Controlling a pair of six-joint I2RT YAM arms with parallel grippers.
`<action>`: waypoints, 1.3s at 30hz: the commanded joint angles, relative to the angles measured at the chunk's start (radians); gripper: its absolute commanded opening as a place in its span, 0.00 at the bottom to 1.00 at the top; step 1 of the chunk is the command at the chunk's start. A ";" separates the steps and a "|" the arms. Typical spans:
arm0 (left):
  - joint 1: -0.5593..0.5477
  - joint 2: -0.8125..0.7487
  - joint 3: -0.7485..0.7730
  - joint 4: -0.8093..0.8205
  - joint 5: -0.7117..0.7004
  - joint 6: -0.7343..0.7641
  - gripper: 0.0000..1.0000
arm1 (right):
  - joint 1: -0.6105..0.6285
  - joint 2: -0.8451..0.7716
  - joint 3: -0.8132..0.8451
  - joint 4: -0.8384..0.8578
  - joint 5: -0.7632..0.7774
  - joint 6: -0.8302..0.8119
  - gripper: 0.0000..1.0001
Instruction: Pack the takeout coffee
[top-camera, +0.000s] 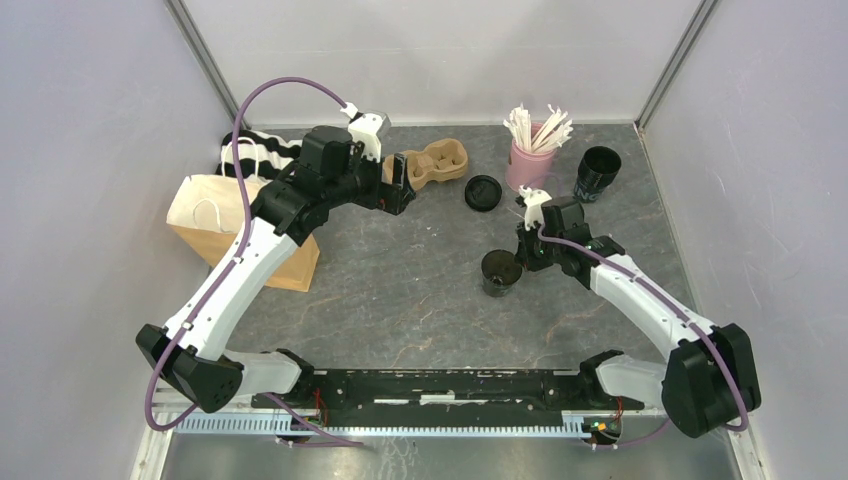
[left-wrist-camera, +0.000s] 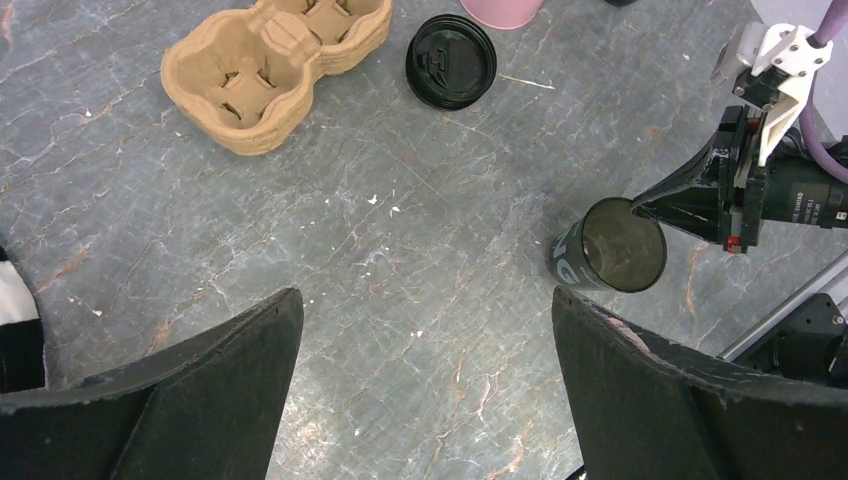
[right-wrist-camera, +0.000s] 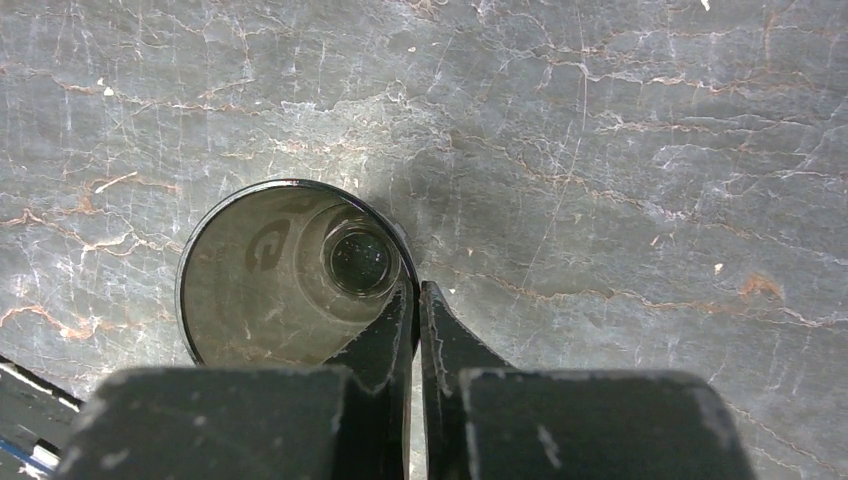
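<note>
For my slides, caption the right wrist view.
Right tool pinching the wall of an open black cup on the marbled grey table.

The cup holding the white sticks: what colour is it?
The cup is pink, seen best in the top external view.

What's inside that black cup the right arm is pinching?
The cup looks empty: its pale inner wall runs down to a dark round bottom. One finger of the right gripper reaches inside the rim and covers a strip of the wall there.
</note>
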 joint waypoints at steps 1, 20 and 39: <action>-0.005 -0.015 0.012 0.033 0.019 -0.003 1.00 | 0.013 -0.029 0.019 0.009 0.059 0.004 0.10; -0.005 -0.008 0.041 -0.008 -0.021 0.027 1.00 | 0.025 0.506 0.597 0.076 0.045 0.008 0.58; -0.005 0.025 0.066 -0.046 -0.076 0.074 1.00 | 0.030 0.884 0.902 0.075 0.008 0.085 0.43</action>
